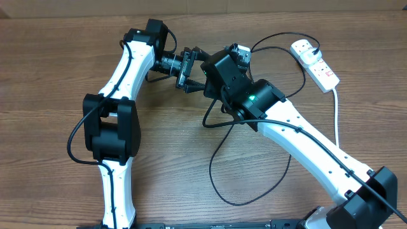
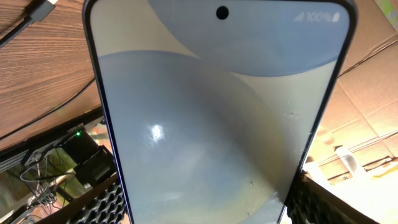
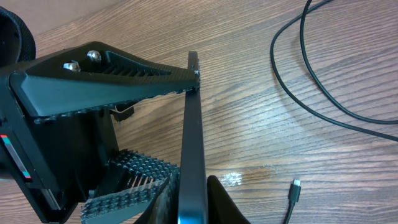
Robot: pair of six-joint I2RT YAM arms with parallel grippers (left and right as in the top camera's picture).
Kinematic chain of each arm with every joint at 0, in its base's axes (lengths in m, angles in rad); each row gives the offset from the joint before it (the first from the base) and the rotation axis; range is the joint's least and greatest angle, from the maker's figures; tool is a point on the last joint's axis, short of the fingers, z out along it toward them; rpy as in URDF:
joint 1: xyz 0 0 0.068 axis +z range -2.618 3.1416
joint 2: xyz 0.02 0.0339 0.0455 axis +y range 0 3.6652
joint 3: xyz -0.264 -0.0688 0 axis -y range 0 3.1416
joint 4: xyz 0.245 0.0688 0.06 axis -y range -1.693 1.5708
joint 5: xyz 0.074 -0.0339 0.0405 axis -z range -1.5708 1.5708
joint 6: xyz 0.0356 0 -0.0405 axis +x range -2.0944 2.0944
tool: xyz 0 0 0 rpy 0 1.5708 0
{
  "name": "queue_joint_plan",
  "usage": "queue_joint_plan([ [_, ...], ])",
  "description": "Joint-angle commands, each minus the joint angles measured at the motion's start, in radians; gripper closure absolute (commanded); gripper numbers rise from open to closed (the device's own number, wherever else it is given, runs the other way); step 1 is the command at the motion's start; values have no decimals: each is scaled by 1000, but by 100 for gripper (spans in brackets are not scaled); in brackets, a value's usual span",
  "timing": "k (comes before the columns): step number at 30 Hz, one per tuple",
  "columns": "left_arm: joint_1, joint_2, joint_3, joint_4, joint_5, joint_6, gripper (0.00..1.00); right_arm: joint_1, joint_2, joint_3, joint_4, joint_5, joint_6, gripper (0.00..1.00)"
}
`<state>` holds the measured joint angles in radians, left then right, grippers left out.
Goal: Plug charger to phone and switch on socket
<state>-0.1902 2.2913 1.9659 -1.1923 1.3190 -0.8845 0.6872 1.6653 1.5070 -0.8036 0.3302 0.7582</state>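
Clamping phone (image 3: 193,143) edges (table (image 3: 261,124) beyond)

Two robot arms are counted, a left arm (image 1: 127,70) and a right arm (image 1: 305,137), and with them two grippers, the left gripper (image 1: 194,69) and the right gripper (image 3: 194,205). One phone (image 2: 217,124) is seen. One charger (image 3: 281,73) is counted, with one small connector (image 3: 296,185). One socket (image 1: 316,63) with one white cord (image 1: 336,114) is found on one table (image 1: 51,159).
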Motion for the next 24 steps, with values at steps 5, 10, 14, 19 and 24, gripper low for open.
queue_joint_plan([
  [5,-6,3,27,0,32,-6,27,0,-2,24,6,16,-3,91],
  [10,-7,3,27,0,32,-6,26,0,-2,24,5,16,-3,96],
  [14,-6,3,27,0,31,-2,25,0,-2,24,6,17,-3,96],
  [19,-6,3,27,31,28,16,6,0,-2,24,6,34,-3,96],
  [24,6,3,27,79,-137,10,0,-4,-2,24,1,66,-2,96],
])
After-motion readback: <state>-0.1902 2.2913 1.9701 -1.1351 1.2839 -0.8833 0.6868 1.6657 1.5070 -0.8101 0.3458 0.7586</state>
